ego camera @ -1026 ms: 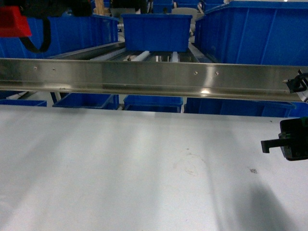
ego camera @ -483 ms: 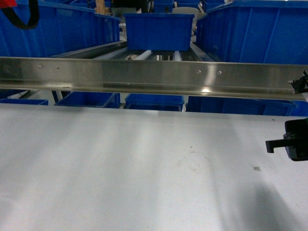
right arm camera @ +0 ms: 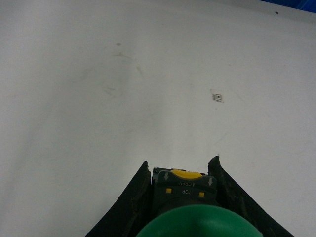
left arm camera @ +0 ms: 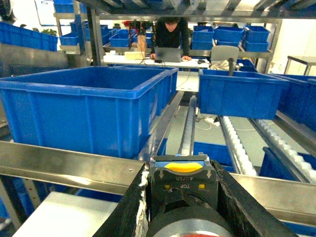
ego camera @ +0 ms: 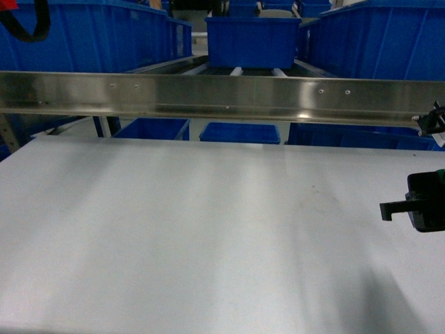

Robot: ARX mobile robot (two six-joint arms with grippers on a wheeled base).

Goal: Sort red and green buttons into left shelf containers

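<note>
Green button (right arm camera: 193, 222): clenched between the two black fingers of my right gripper (right arm camera: 180, 170). My right wrist camera shows its green cap at the bottom edge, with the dark block base and a yellow tab marked TOP pointing away from me.

Red button (left arm camera: 190, 185): gripped between the fingers of my left gripper (left arm camera: 182, 165). My left wrist camera shows its dark base with the same yellow tab and a silver collar below it. A thin red sliver at the very bottom edge is all I can see of the cap.

Right arm position: low over the white table (ego camera: 208, 236), at the right edge of the head view. Nothing but bare table and a few faint marks lies under it.

Left arm position: raised in front of the left shelf (left arm camera: 64, 168), just above its shiny front rail and facing in along the white roller tracks (left arm camera: 237, 148). In the head view only a black cable and a red corner show at top left.

Containers: a large blue bin (left arm camera: 89, 106) sits on the shelf ahead and to the left of my left gripper. A smaller blue bin (left arm camera: 239, 94) sits further back on the right.

Done so far: both buttons are picked up, one in each gripper.

Left to do: neither button is in a bin yet. I judge the red one is closest to being dropped, since my left gripper is at the shelf but not over a bin. The green one is well apart from the shelf.

Background: a person (left arm camera: 172, 37) stands at a desk far behind the shelf.
</note>
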